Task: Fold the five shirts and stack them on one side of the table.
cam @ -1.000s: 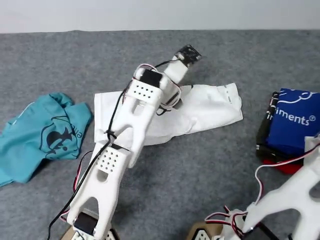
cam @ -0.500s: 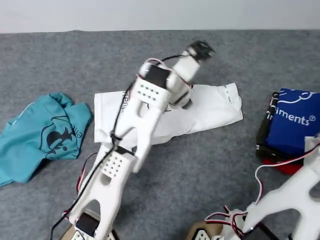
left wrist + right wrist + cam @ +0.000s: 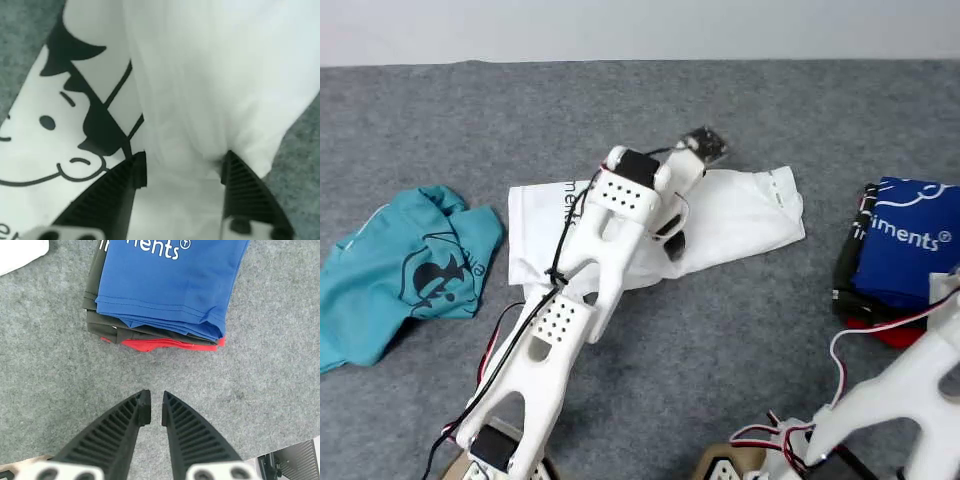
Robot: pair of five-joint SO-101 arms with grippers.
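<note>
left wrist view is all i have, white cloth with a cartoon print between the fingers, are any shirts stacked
Observer: A folded stack at the right edge of the grey felt table: blue shirt with white lettering on top, black shirt beneath, red shirt lowest.
Operator: any left unfolded
Observer: A crumpled teal shirt lies at the left, apart from the white shirt.
Operator: right gripper?
Observer: The right gripper hangs over bare felt beside the stack, holding nothing.
</note>
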